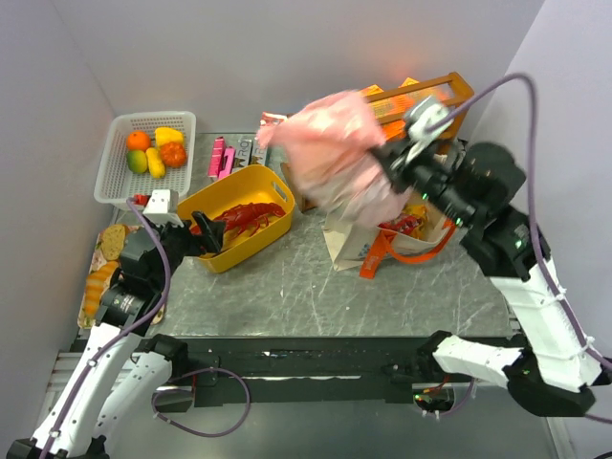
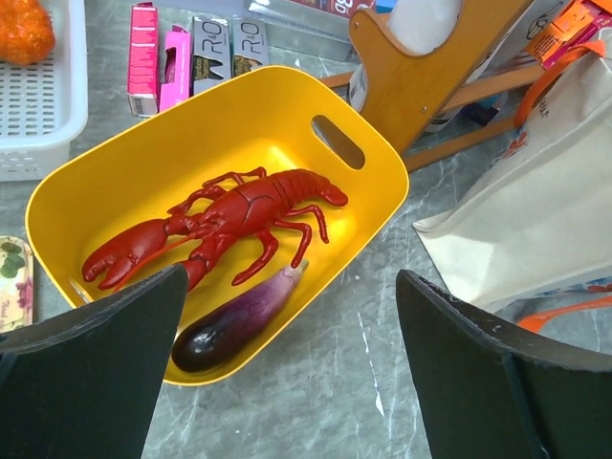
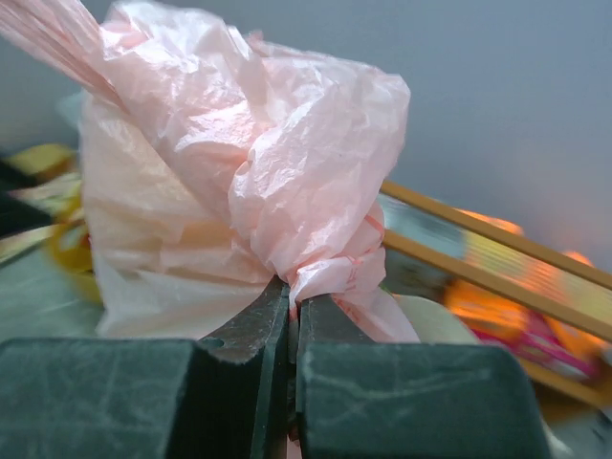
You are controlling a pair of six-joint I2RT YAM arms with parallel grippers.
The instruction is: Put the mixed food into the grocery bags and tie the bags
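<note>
While the left gripper gapes empty, the right gripper pinches the pink bag

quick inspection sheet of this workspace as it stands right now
surface: grey marbled table, partly bare
job's things: pink bag held aloft near the tote; eggplant in the yellow tub; fruit in the white basket
clutter: lobster in the tub; pink boxes; wooden rack
grippers: left gripper open above the tub; right gripper shut on the pink bag
cables: left cable along its arm; right cable arcs above its arm
surroundings: plain walls; nothing else seen
</note>
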